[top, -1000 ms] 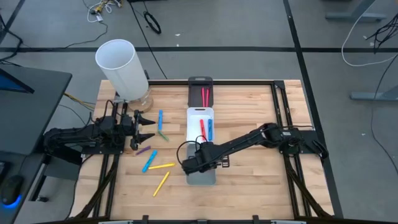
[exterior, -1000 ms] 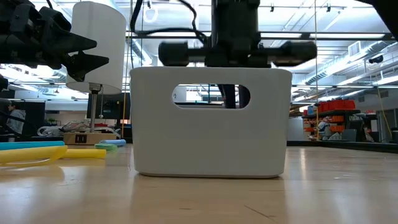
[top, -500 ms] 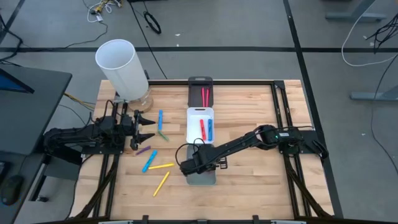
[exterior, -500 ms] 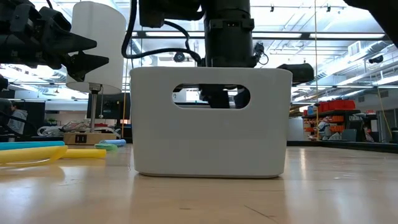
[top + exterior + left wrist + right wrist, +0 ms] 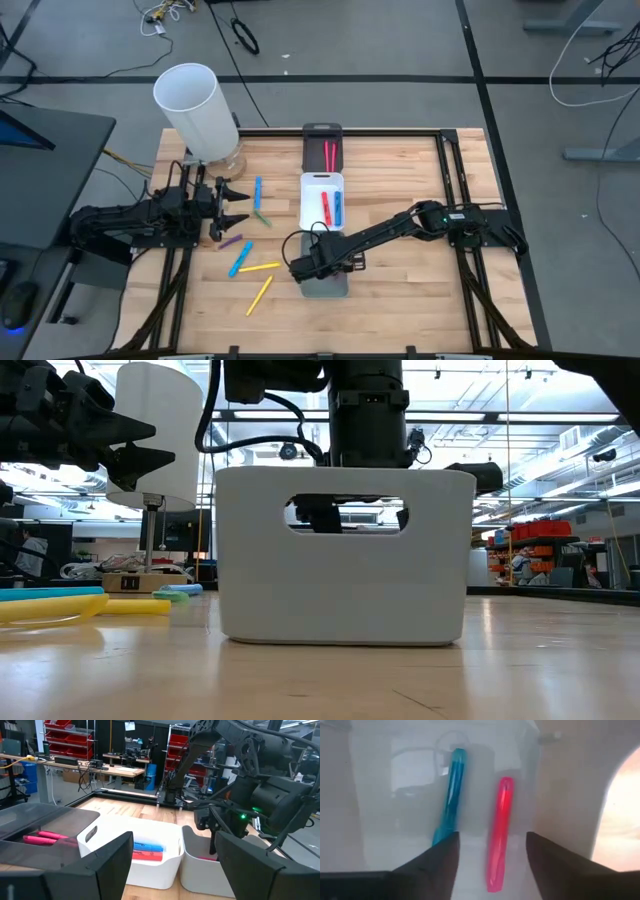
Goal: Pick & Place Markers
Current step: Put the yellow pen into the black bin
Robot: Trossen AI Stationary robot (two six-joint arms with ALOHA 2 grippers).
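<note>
Right claw [image 5: 312, 262] gapes empty over the grey tray [image 5: 330, 283] (no writing legible); left claw [image 5: 236, 205] open.

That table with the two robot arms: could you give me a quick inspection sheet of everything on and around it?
Surface: wooden table, black-framed.
Job's things: loose markers lie left of centre; red ones in the black tray; a red and a blue one in the white tray.
Clutter: tall white cylinder at the back left.
Hands: left hand open, hovering; right hand open, lowered into the grey tray.
Cables: loops on the floor.
Surroundings: workshop shelving behind.
</note>
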